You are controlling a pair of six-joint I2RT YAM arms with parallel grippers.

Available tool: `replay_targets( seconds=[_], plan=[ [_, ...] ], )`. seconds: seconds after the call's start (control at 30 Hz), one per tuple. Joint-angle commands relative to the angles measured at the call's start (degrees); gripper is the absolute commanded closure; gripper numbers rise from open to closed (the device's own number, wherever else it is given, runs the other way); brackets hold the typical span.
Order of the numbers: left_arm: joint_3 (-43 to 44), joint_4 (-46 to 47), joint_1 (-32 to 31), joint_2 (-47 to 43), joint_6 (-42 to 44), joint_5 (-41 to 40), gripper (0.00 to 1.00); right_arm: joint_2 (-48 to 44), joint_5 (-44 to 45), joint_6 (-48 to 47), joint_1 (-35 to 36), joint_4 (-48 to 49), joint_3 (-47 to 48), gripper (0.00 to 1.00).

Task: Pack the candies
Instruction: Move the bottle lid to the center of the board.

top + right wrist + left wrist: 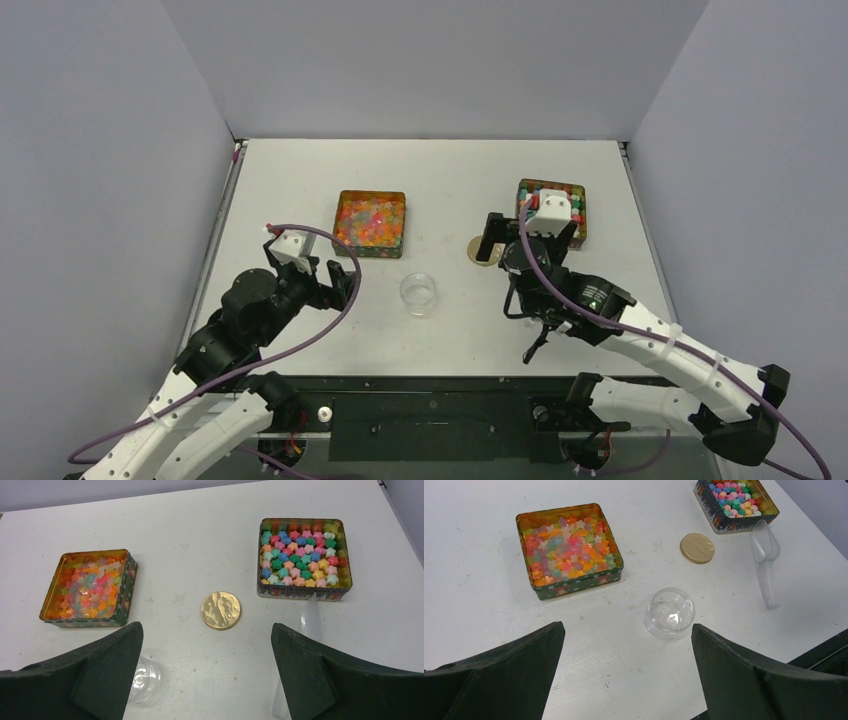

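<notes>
Two open square tins hold the candies. Glossy translucent candies (pixel 569 547) fill the left tin (pixel 370 222), and opaque star-shaped candies (pixel 299 555) fill the right tin (pixel 305 591). A small clear jar (pixel 669 612) stands empty on the table between the arms, with its gold lid (pixel 221 610) lying flat behind it. My left gripper (pixel 627 626) hangs open above the table just short of the jar, holding nothing. My right gripper (pixel 206 625) is open too, hovering in front of the lid with the jar at its left finger.
A clear plastic scoop (pixel 765 555) lies on the table in front of the right tin, partly behind my right finger in the right wrist view. Grey walls close in the table on three sides. The right wrist camera (pixel 552 208) covers part of the right tin from above.
</notes>
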Motion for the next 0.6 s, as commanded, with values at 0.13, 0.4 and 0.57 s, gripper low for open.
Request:
replay_targets(
  seconds=[0.13,0.4,0.57],
  plan=[
    [0.2,1.6,1.6,0.1,-0.2,1.6,0.04,10.0,-10.3,-0.4,-6.7,-1.9,6.8,0.11],
    [0.2,1.3,1.5,-0.7,-0.2,1.5,0.04,19.6,-17.1,-1.7,-12.7,-2.4,12.1,0.24],
    [0.1,1.3,1.5,-1.5,-0.3,1.4,0.04,25.1,-21.4,-2.3,-15.8,-2.5,15.7,0.38]
  ],
)
